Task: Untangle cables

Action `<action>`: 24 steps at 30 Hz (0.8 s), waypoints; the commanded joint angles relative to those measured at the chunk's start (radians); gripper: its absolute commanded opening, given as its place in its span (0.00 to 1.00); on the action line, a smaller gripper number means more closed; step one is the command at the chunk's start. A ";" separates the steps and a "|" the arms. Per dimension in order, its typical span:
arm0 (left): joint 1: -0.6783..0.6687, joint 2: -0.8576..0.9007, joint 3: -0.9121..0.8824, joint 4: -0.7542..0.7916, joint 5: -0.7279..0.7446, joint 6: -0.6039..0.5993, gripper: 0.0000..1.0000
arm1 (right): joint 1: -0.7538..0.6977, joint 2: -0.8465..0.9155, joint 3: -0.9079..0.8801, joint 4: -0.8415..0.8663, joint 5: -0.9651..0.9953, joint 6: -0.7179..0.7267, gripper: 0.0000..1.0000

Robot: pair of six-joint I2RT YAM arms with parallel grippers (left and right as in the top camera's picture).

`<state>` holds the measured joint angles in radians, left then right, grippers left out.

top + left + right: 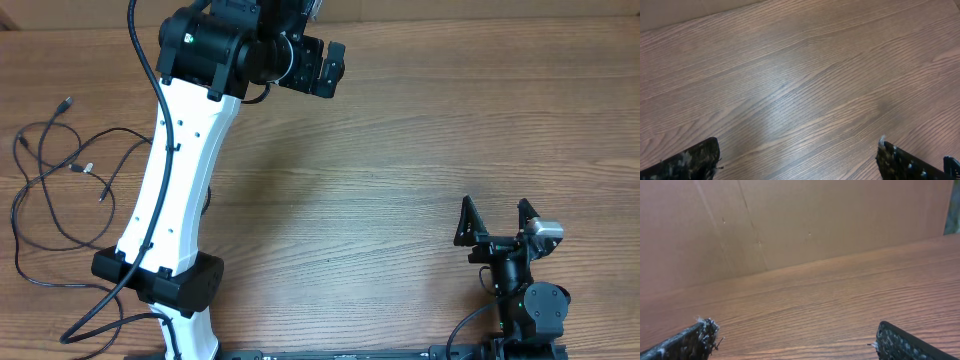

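Observation:
The cables (60, 185) are thin black cords with small silver-tipped plugs, lying in loose loops at the table's left edge in the overhead view. My left gripper (328, 68) is open and empty at the far middle of the table, well to the right of the cables. In the left wrist view its fingers (800, 157) frame bare wood only. My right gripper (494, 218) is open and empty at the near right, far from the cables. The right wrist view shows its fingers (795, 340) over bare wood.
The left arm's white link (175, 170) slants across the table just right of the cables, its thick black wire (140, 45) running along it. A brown cardboard wall (790, 225) stands behind the table's far edge.

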<state>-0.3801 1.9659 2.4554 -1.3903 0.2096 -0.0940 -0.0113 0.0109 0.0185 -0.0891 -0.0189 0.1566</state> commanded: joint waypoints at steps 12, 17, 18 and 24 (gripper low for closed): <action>0.040 -0.241 -0.238 0.194 -0.068 0.079 1.00 | 0.005 -0.008 -0.010 0.005 0.000 0.004 1.00; 0.154 -0.555 -0.682 0.490 -0.046 0.102 1.00 | 0.005 -0.008 -0.010 0.005 0.000 0.004 1.00; 0.177 -0.604 -0.753 0.537 -0.034 0.103 1.00 | 0.005 -0.008 -0.010 0.005 0.000 0.004 1.00; 0.310 -0.940 -1.252 0.891 0.001 0.134 1.00 | 0.005 -0.008 -0.010 0.005 0.000 0.004 1.00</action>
<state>-0.1123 1.1500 1.4120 -0.5861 0.1799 -0.0059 -0.0116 0.0109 0.0185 -0.0898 -0.0189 0.1566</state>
